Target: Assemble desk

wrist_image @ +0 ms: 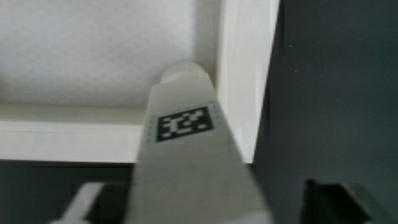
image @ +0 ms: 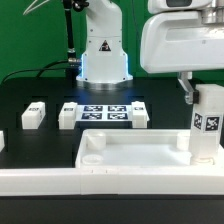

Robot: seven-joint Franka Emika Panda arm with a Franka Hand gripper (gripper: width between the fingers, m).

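Because it likely has to plug into the panel [image: 130, 150], one leg [image: 208, 125] stands upright at that panel's right end. The pincer [wrist_image: 210, 205] straddles its top; whether it clamps, I cannot tell.

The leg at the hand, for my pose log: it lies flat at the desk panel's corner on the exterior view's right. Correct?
No. The leg stands upright, not flat, at the hand, at the corner of the desk panel on the exterior view's right. The exterior view shows it.
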